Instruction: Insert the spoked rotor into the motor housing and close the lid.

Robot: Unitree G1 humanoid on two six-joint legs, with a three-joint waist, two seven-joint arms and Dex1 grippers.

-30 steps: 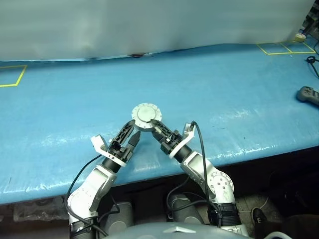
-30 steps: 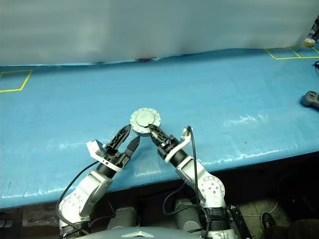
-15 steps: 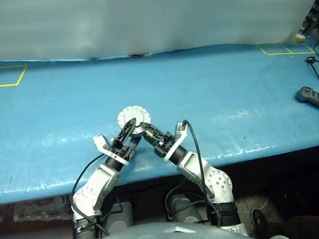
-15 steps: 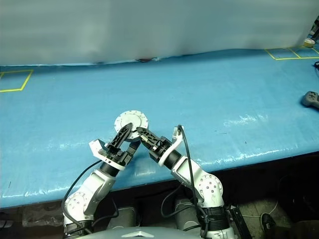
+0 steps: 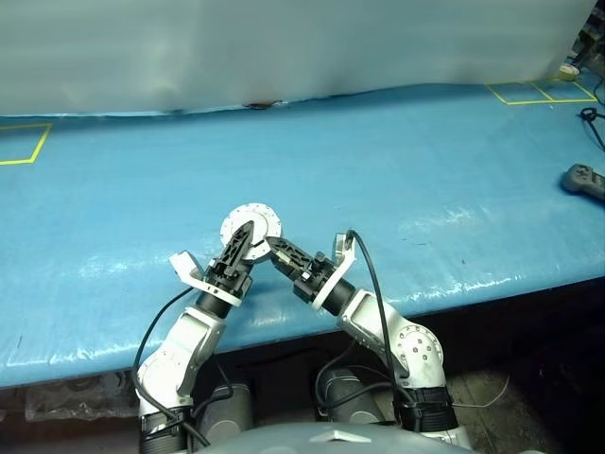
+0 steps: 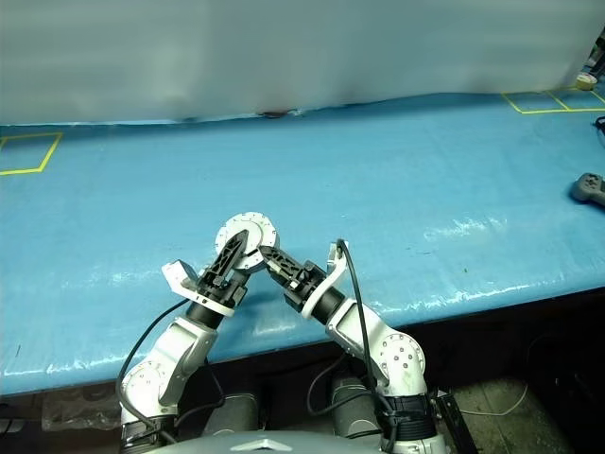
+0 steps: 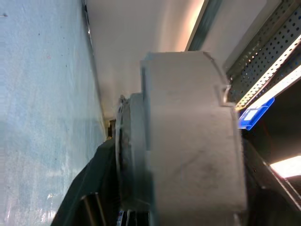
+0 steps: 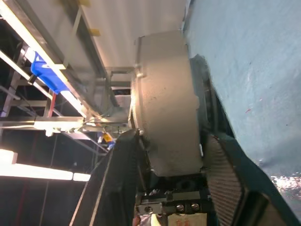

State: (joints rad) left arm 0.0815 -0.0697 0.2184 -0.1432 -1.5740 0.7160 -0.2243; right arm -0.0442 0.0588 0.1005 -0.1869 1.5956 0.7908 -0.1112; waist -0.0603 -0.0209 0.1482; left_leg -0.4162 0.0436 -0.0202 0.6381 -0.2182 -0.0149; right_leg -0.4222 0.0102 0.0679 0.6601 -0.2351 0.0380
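1. The left gripper point(image 5: 248, 248) reached up from the near edge of the blue table point(image 5: 425, 170). Its black fingers point(image 5: 234, 253) lay against the left side of the closed motor assembly. The left wrist view showed that round silver body close up between the fingers, so the gripper stood partly closed with the body between its fingers. I could not tell how firm that hold was.

2. The lid point(image 5: 253, 221) faced up towards the head camera. It was a round silver disc with a raised centre circle and small marks around its rim. It sat at the tips of both grippers, between the left fingers and just left of the right ones.

3. The motor housing point(image 8: 164, 117) appeared in the right wrist view as a thick silver drum seen edge-on. It sat seated against the lid. The same drum filled the middle of the left wrist view point(image 7: 188, 141).

4. The right gripper point(image 5: 274, 252) came in from the right, pointing left towards the left gripper. In its wrist view the two black fingers point(image 8: 124, 174) stood on either side of the housing rim, narrowed onto it and touching it.

5. A dark handheld controller point(image 5: 584, 180) lay on the table well to the right of the right gripper.

6. Yellow tape squares point(image 5: 534, 92) marked the table far beyond and to the right of both grippers.

7. No brand, label or writing could be read on any item.
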